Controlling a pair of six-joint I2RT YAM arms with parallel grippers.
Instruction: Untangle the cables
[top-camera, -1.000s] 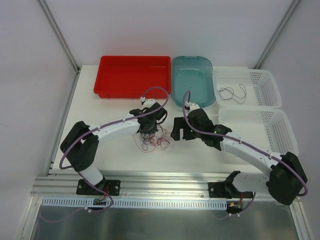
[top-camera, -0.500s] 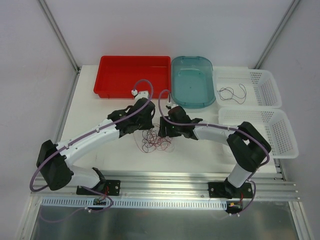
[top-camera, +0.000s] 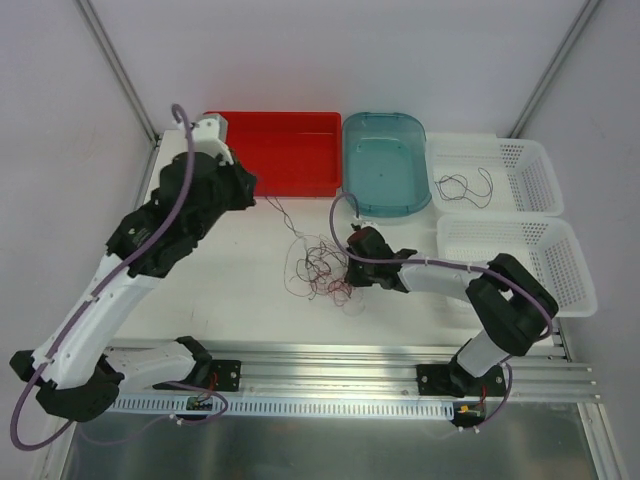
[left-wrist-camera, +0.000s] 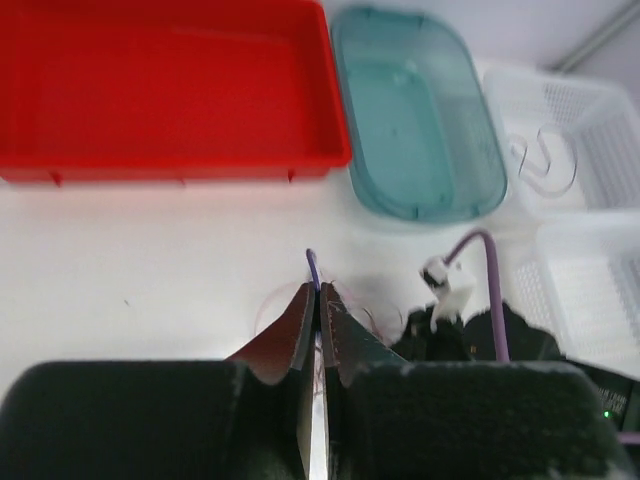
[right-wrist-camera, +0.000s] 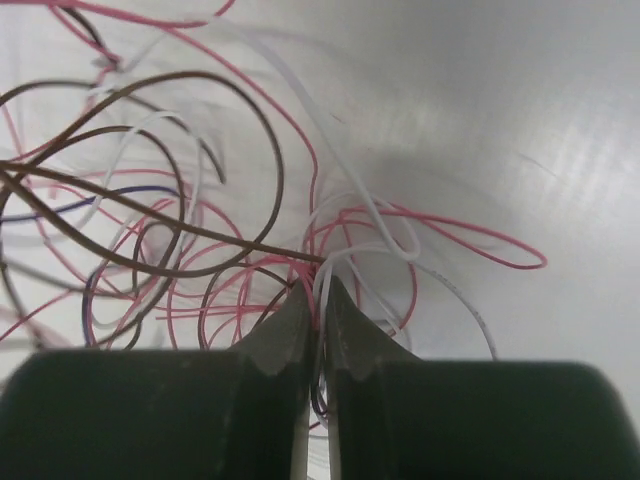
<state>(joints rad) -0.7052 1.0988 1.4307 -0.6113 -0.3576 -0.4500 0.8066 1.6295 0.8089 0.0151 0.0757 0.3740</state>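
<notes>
- White tabletop between pale walls carried a red tray, a teal tub and two white baskets along its far and right sides
- The left pincer, raised in front of the red tray, was closed to a slit, with one thin purple strand pinched between its tips
- From it two strands ran down to the cables, which lay as a loose tangle of white, red and dark loops in the middle of the tabletop
- The right pincer sat low at the tangle's right edge, its jaws all but shut on white and pink strands
- A separate dark strand lay curled in the far basket
- The near basket sat just beside the right arm
</notes>
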